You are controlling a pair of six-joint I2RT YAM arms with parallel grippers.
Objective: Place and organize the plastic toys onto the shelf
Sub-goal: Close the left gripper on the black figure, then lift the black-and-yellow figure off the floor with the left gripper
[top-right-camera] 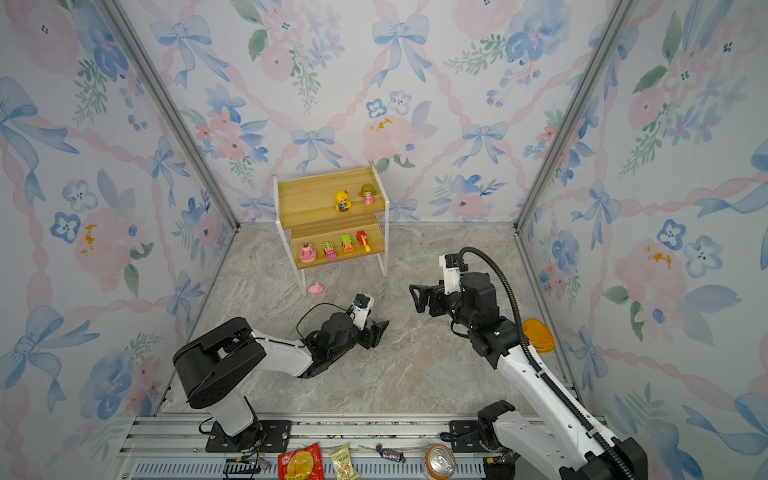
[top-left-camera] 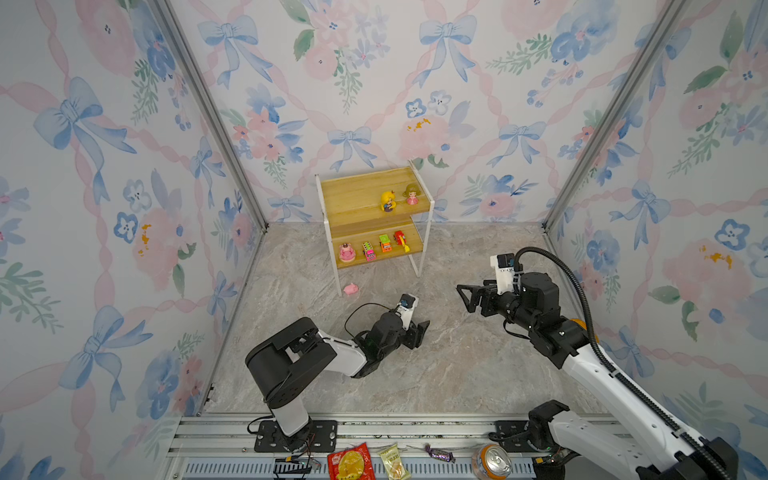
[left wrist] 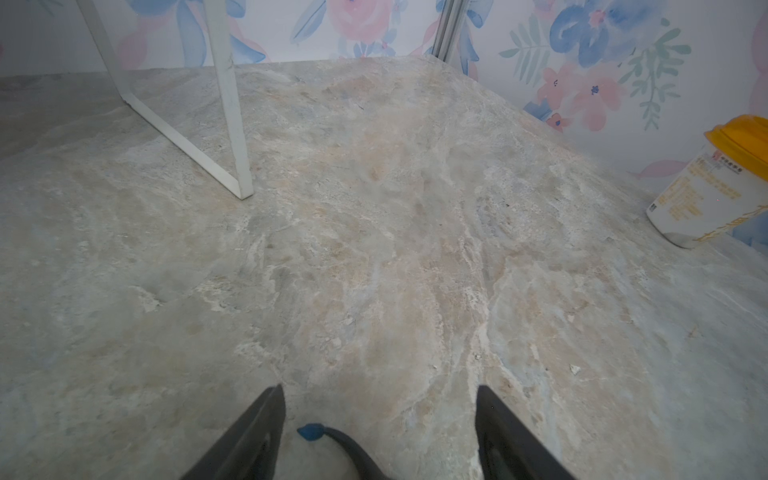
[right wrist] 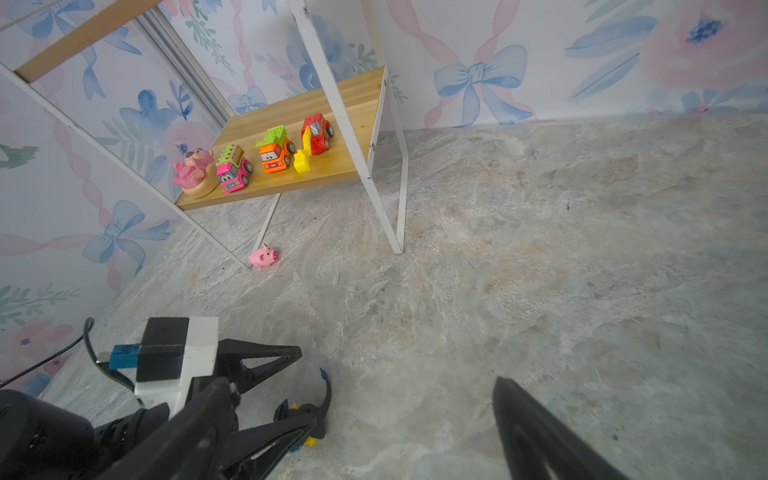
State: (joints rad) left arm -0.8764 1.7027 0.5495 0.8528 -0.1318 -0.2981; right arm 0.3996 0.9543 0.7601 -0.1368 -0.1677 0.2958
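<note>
**Left gripper** [left wrist: 380, 388]: jaws apart, low over the floor [left wrist: 374, 208]. The figure [left wrist: 311, 432] lies between them, close to one finger and well clear of the other. Contact with the near finger cannot be determined. The left wrist view shows only a blue tip and a dark curved part, and the frame edge cuts off the rest. The right wrist view adds blue and yellow bits behind a finger. In both top views the gripper covers the figure completely.

**Right gripper** [top-left-camera: 466, 296]: jaws wide apart with nothing between them, pointing toward the left gripper and clear of it.

**Pig** [top-left-camera: 351, 289]: on the floor beyond the left jaws, just beside a front leg of the shelf [top-left-camera: 361, 187].

**Shelf**: well beyond both sets of jaws.
- Lower board: bear [top-left-camera: 346, 252], pink car [top-left-camera: 369, 251], orange car [top-left-camera: 385, 243], red car [top-left-camera: 400, 240].
- Upper board: blonde doll [top-left-camera: 387, 201], pink doll [top-left-camera: 411, 194]. This board is cut off in the right wrist view.

**Cup** [left wrist: 715, 183]: behind the right jaws. The arm largely hides it in the top left view, and its label is unreadable.
</note>
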